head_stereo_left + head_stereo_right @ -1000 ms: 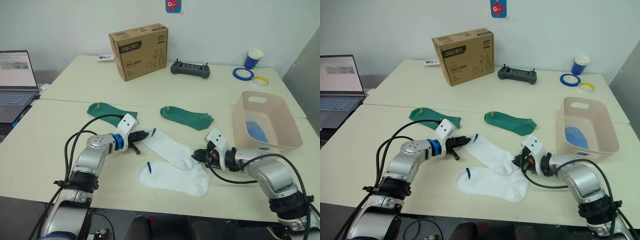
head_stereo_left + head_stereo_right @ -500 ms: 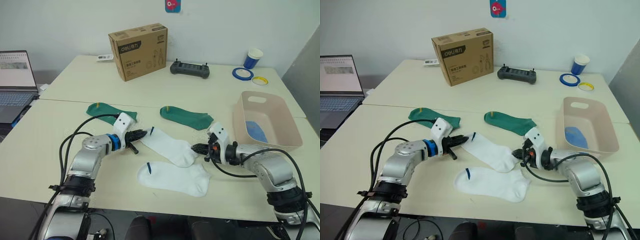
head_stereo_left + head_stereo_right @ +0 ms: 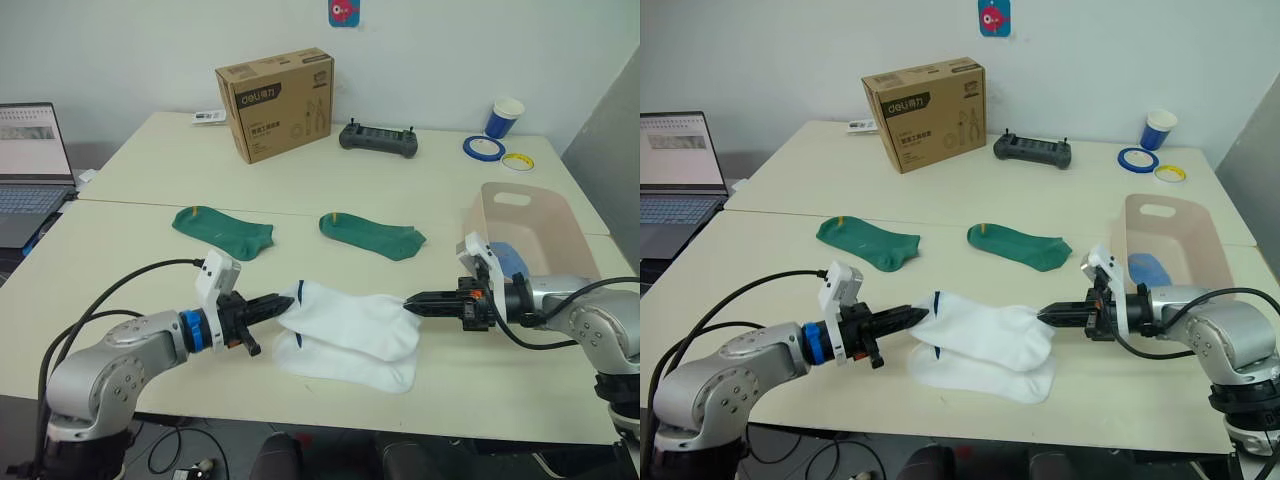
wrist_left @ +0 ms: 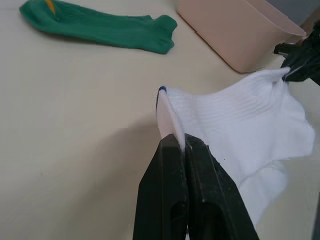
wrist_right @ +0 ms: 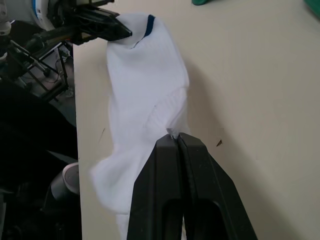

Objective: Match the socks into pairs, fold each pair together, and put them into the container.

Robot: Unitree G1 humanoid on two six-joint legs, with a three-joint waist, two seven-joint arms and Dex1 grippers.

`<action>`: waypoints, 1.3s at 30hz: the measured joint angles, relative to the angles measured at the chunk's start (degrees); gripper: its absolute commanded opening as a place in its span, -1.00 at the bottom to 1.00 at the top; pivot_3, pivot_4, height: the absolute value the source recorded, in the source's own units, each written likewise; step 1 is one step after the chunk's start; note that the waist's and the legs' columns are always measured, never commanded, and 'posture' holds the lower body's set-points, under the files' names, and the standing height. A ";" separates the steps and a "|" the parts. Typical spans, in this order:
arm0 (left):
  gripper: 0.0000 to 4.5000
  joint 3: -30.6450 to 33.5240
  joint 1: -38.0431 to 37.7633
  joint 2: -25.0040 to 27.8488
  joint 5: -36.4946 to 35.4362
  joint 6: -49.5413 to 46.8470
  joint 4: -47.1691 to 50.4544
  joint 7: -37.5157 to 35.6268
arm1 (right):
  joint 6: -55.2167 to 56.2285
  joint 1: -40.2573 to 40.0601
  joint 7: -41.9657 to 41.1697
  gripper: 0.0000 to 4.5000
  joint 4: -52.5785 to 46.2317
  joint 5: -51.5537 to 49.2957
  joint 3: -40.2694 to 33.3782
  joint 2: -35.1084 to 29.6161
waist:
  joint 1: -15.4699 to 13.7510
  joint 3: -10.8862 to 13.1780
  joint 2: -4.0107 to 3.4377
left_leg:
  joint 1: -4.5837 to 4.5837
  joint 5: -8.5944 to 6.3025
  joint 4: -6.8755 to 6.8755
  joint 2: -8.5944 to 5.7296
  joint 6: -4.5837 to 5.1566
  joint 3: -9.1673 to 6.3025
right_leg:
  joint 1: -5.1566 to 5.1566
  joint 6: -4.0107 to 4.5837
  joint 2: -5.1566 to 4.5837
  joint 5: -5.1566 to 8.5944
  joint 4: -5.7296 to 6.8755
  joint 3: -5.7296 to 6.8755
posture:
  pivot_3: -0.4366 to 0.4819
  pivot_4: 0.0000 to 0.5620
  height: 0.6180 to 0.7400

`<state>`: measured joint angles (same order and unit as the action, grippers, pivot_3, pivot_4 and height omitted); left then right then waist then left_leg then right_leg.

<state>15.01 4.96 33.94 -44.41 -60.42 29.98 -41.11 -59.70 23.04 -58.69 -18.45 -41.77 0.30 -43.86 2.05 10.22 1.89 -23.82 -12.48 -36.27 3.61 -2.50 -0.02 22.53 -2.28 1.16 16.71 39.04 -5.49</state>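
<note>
now, line by line:
left gripper (image 3: 284, 303): fingers pinched tight on the toe end of the upper white sock (image 3: 345, 318), low over the front of the desk (image 3: 130, 250).
right gripper (image 3: 415, 299): fingers closed on the cuff end of the same sock, so it hangs stretched between the two arms.
lower white sock (image 3: 352, 368): flat on the desk right under the held one, partly covered by it.
green socks: one (image 3: 222, 228) left of centre, one (image 3: 372, 233) right of centre, both flat, apart from each other and behind the white pair.
tub (image 3: 560, 262): on the desk's right side, just behind the right arm; a blue sock (image 3: 503, 255) lies inside.
left wrist view: shows the toe's dark blue mark (image 4: 161, 91) just past the fingers (image 4: 172, 150), plus a green sock (image 4: 100, 27) and the tub wall (image 4: 235, 30) beyond.
right wrist view: shows the sock running away to the other gripper (image 5: 112, 31), with the desk edge alongside it.
head views add: cardboard box (image 3: 276, 102), black controller (image 3: 379, 139), blue cup (image 3: 505, 116), two tape rolls (image 3: 503, 152), laptop (image 3: 32, 160), all at the far or left side, well clear of the socks.
</note>
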 measured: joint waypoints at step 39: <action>-1.00 -7.50 -12.83 0.66 3.07 11.09 1.17 4.26 | 11.74 -4.83 -1.32 -0.98 5.47 9.73 9.98 0.17 | -0.12 0.01 0.02 | 0.10 0.00 -0.12 -0.04 -0.01 0.10 | -0.12 0.09 -0.08 0.05 -0.06 -0.05 | -0.05 -0.47 1.00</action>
<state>7.51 -7.87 34.60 -41.34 -49.34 31.14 -36.85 -47.96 18.22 -60.02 -12.98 -32.04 10.27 -43.69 1.94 10.24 1.90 -23.72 -12.48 -36.39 3.57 -2.51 0.08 22.41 -2.19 1.08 16.76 38.98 -5.54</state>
